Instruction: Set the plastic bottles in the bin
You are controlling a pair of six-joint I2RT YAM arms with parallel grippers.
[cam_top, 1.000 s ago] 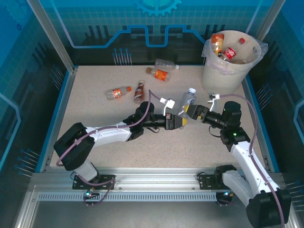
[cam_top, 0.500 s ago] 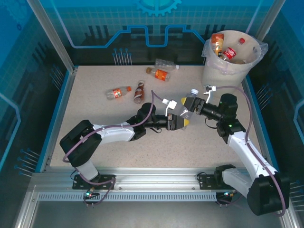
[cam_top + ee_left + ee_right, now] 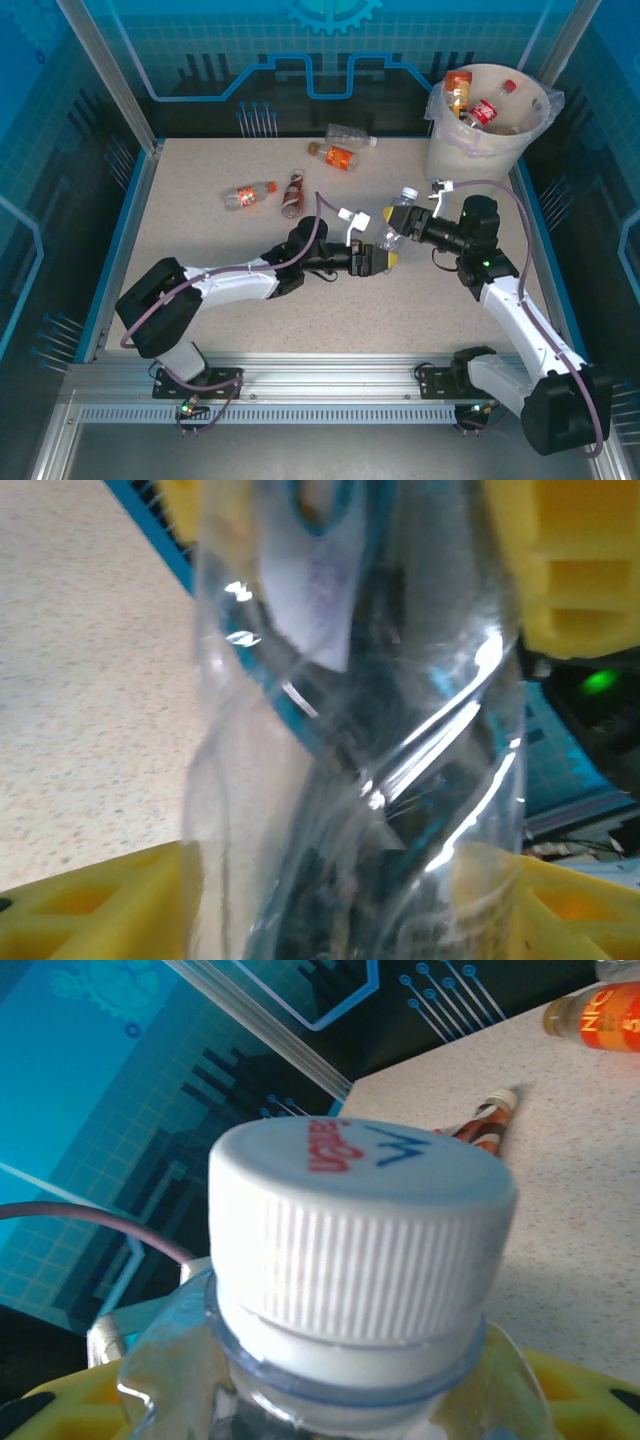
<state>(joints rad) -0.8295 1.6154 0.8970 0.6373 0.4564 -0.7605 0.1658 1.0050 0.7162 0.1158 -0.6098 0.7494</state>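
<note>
At mid-table, left fingers (image 3: 90, 900) release and right fingers (image 3: 580, 570) pinch one bottle (image 3: 392, 225), no label.

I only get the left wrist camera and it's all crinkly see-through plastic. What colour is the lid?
Observer: The cap is white, with red and blue writing on top.
Operator: Who's holding it?
Observer: The left gripper is letting go of the lower end of the bottle, and the right gripper has a finger either side near its neck.
Operator: Where's the bin?
Observer: The bin stands far right, beyond the right gripper, with some bottles inside.
</note>
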